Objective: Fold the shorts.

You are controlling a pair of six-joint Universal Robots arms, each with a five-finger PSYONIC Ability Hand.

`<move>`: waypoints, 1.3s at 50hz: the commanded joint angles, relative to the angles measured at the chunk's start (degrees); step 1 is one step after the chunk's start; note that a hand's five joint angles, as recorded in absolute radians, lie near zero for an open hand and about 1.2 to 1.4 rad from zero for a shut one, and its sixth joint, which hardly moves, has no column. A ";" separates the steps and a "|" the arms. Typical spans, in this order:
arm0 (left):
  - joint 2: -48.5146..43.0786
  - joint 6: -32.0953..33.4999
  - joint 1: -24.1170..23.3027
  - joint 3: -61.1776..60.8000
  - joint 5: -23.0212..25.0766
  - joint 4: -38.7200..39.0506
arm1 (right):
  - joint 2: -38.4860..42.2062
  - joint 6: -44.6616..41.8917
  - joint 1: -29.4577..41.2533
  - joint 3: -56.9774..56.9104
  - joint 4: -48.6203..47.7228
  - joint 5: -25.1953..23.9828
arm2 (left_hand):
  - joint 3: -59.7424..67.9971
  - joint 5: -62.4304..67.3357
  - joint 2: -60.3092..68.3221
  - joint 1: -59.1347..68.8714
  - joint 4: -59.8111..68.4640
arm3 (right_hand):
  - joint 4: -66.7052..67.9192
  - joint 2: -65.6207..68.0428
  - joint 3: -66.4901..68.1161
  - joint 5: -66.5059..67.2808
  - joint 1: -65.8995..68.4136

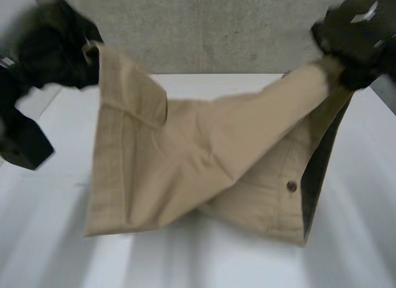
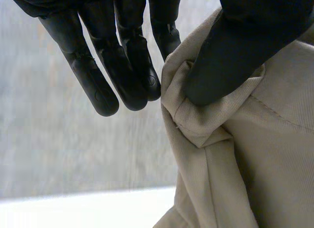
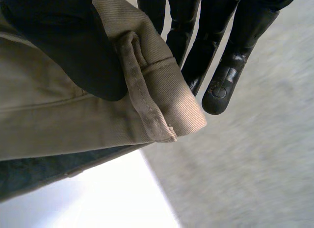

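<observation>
Head view: holding shorts (image 1: pixel 185 167) spread wide above table (image 1: pixel 49 238), lower edge down at it. Pinching one upper corner between thumb and fingers of left hand (image 1: pixel 59 49); clamping the other corner likewise with right hand (image 1: pixel 356 40).

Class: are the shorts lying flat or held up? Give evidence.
Held up. The left hand and right hand each pinch an upper corner; the shorts hang between them, down to the table.
</observation>
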 commanded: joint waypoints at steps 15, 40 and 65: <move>-54.33 -3.31 5.07 23.94 -8.27 9.66 | 44.90 7.89 2.41 -12.59 -37.74 5.18 | 8.51 11.21 8.51 14.39 7.96 | -15.72 -14.89 -13.77 -12.90 -2.42; -25.96 17.59 -3.09 -5.65 2.27 16.08 | 21.19 6.74 3.29 17.90 -37.23 4.04 | -56.80 -54.10 -56.79 -50.91 -57.35 | -58.29 -57.46 -56.34 -55.47 -44.99; -35.97 28.42 -13.04 -7.08 -7.92 20.03 | 20.31 6.83 3.12 26.52 -37.31 3.78 | -23.03 -20.33 -23.03 -17.15 -23.59 | -58.29 -57.46 -56.34 -55.47 -44.99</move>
